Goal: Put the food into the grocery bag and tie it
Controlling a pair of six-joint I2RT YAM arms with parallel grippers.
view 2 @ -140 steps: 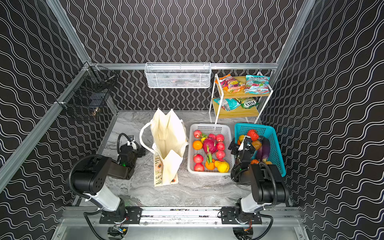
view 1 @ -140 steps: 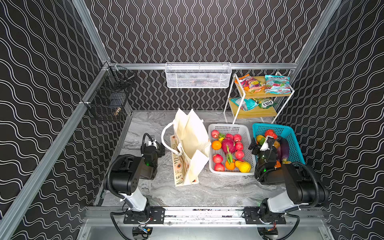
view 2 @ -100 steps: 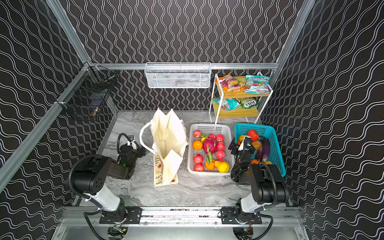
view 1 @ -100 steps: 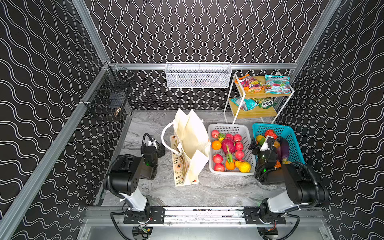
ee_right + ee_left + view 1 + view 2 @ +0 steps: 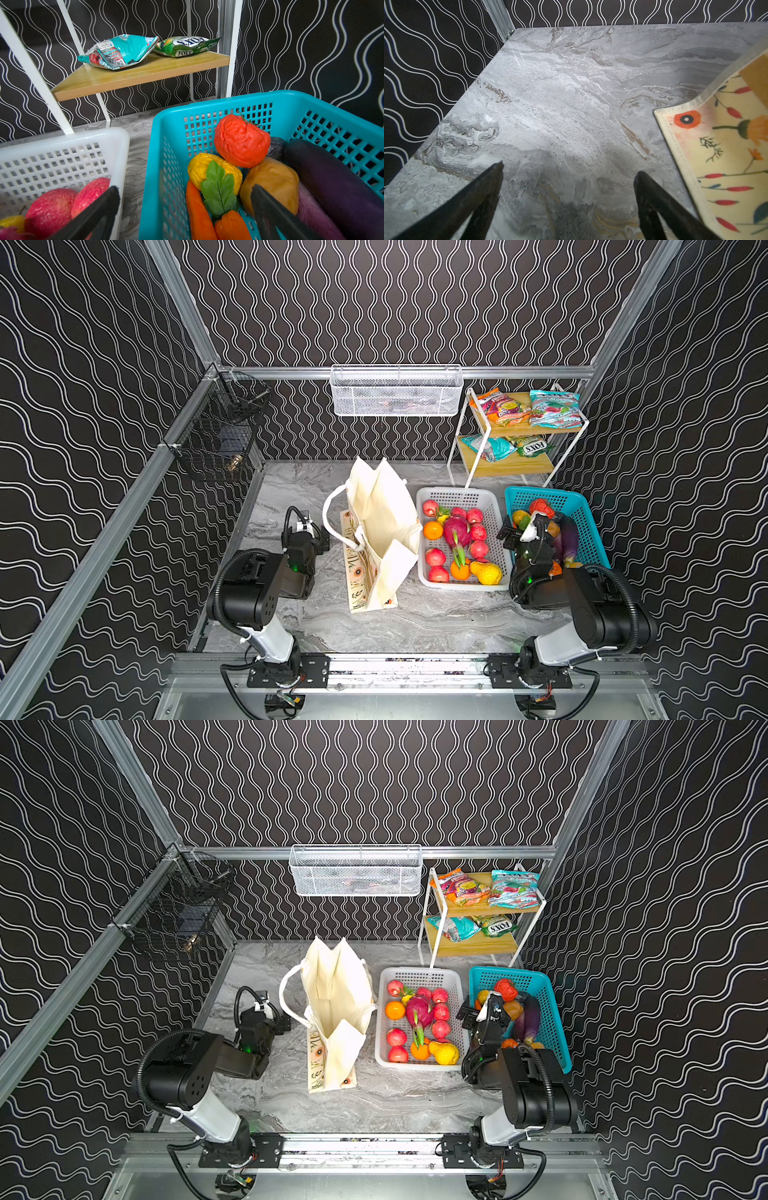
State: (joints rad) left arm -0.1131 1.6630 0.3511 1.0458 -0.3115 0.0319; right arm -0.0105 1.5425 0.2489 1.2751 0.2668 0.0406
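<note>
Noted: cream canvas tote bag [image 5: 386,514] stands open just left of the white perforated plastic basket [image 5: 457,491]; magenta dragon fruit with green tips [image 5: 456,531] lies at that basket's centre. The left gripper [image 5: 569,168] and right gripper [image 5: 185,187] are spread apart, empty. Fruit judged light, slightly yielding; grasp across mid-body advised. Tote judged floppy.

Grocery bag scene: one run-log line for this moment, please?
grocery bag: standing open | left fingers: open, beside bag | right fingers: open, empty, above teal basket rim | dragon fruit: in white basket
</note>
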